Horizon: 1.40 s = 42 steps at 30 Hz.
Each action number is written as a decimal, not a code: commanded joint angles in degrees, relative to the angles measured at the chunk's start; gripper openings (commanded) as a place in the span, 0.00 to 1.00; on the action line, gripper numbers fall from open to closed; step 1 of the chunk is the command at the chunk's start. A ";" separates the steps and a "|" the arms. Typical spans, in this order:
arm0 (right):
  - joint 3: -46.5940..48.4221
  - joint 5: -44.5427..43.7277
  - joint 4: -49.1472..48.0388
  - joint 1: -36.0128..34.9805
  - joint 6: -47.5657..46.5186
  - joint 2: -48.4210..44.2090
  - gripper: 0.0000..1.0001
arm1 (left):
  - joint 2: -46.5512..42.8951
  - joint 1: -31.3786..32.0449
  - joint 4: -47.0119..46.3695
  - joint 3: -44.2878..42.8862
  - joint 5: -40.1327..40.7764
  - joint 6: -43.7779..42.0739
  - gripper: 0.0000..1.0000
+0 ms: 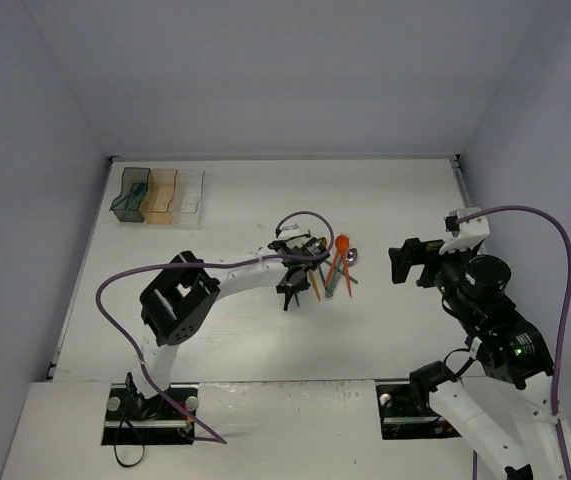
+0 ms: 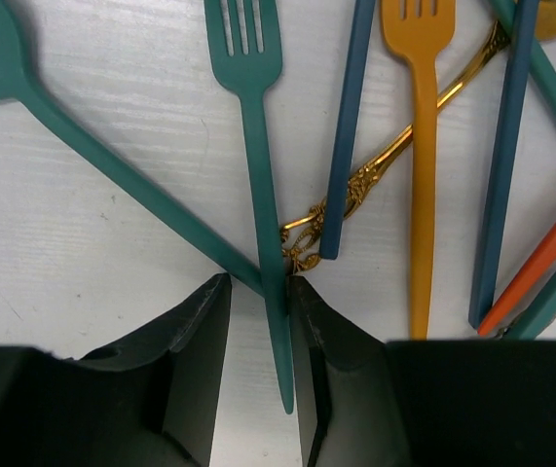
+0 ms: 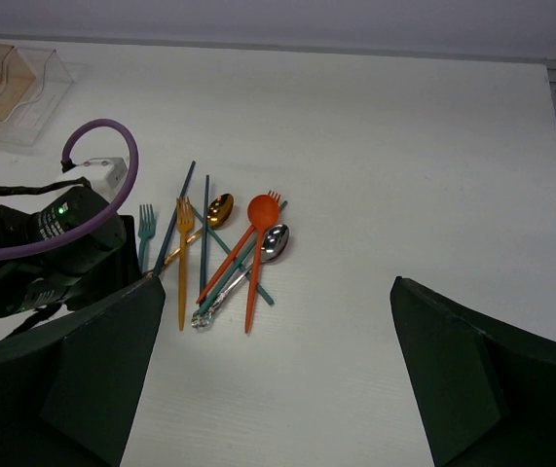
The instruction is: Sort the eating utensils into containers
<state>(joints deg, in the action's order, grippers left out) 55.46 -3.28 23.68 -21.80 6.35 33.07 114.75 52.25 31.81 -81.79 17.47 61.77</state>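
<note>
The eating utensils lie in a loose pile (image 1: pixel 330 265) at the table's middle; the right wrist view also shows the pile (image 3: pixel 224 248). My left gripper (image 2: pixel 258 282) is low over the pile's left side, its jaws open a little and straddling the handle of a teal fork (image 2: pixel 258 175), which lies against the right finger. A teal spoon (image 2: pixel 63 126), a gold spoon handle (image 2: pixel 375 170), a yellow-orange fork (image 2: pixel 422 175) and dark blue sticks (image 2: pixel 348 126) lie around it. My right gripper (image 3: pixel 278 292) is wide open and empty, to the right of the pile. The containers (image 1: pixel 161 195) stand at the far left.
The dark grey bin (image 1: pixel 133 195) holds something teal. The left arm's purple cable (image 1: pixel 310 220) loops over the pile's far side. Grey walls close the table on the left, back and right.
</note>
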 commanded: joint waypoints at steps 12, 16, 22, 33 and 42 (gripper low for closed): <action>0.88 -1.91 -3.03 -0.35 -0.94 -0.46 1.00 | -7.22 1.32 2.48 4.81 -2.95 -3.13 0.25; 0.79 -2.01 -3.03 -0.35 -0.99 -0.55 1.00 | -8.02 1.27 3.85 4.84 -2.58 -4.06 0.23; 0.70 -2.17 -2.94 -0.26 -1.16 -0.46 1.00 | -9.46 1.27 4.13 -1.16 1.86 -9.99 0.24; 1.05 -2.17 -2.59 -0.35 -1.16 -1.06 1.00 | -3.32 -0.92 4.75 -5.67 -0.40 -13.62 0.25; 1.05 -2.52 -2.41 -0.35 -1.29 -1.11 1.00 | -1.59 -2.54 4.88 -5.41 -1.46 -14.39 0.26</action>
<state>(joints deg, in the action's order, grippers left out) 55.46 -4.32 24.02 -21.80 5.89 31.66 114.25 50.61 36.39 -86.39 16.24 48.42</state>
